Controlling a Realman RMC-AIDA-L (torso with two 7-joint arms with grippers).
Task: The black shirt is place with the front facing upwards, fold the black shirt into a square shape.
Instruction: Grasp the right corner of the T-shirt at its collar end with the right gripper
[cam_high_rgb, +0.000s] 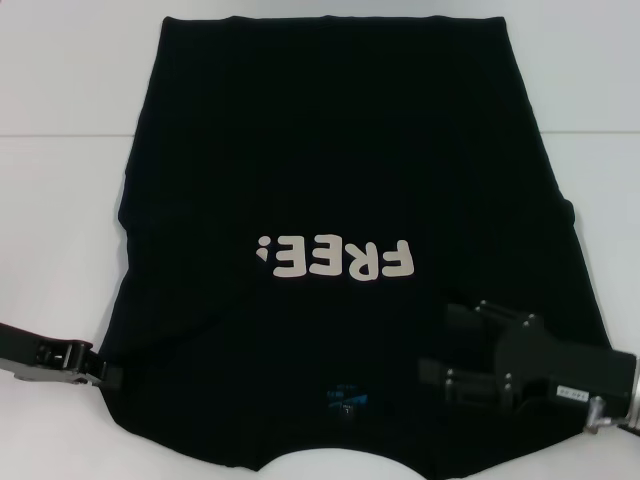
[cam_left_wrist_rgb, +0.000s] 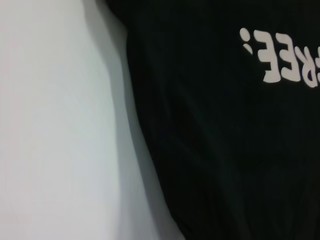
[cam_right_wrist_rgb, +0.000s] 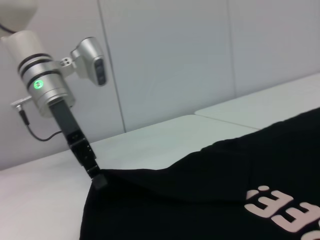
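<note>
I work in what looks like a lab or test room: a plain white worktop (cam_high_rgb: 60, 90) under me, and bare white panelled walls (cam_right_wrist_rgb: 165, 60) rising just behind that worktop's far edge.

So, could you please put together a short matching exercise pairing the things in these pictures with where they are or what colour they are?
Column one:
1. left gripper
2. right gripper
3. FREE! lettering
4. neck label

Column two:
a. blue, near the collar
b. at the black shirt's left edge
c. cream, mid-chest
d. over the shirt's right side

Pairs: 1-b, 2-d, 3-c, 4-a
</note>
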